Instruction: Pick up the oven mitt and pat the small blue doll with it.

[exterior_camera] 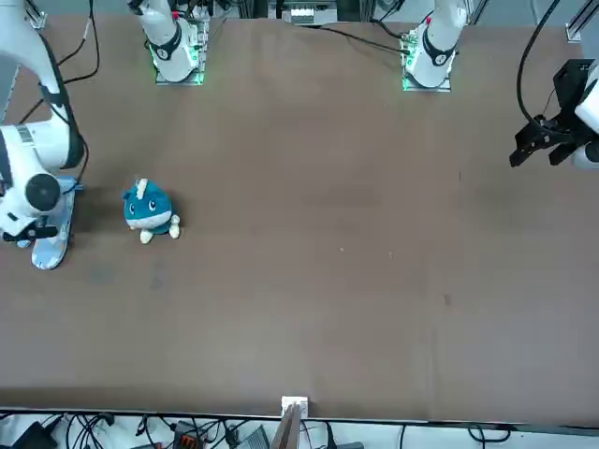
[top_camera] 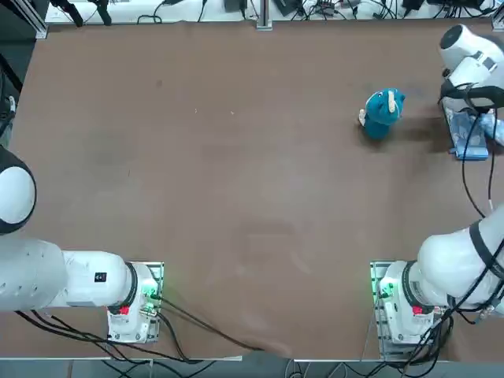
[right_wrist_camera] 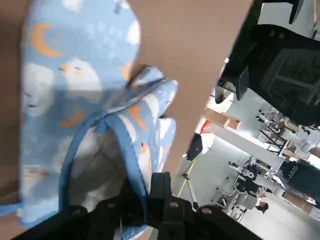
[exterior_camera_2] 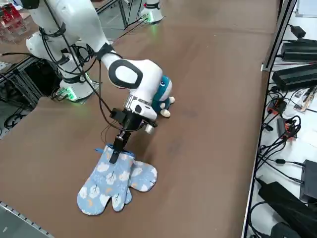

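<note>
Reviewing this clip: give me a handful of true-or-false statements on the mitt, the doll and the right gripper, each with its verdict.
1. The right gripper is shut on the cuff edge of the oven mitt. True.
2. The oven mitt is plain red. False: it is light blue with clouds and orange moons.
3. The small blue doll stands upright on the table, apart from the mitt. True.
4. The mitt is resting on top of the doll. False: it lies beside the doll, near the table's edge, and the doll is uncovered.
5. The mitt's fingertip end lies on the table. True.
6. The doll is held in the gripper. False: the gripper holds only the mitt.
</note>
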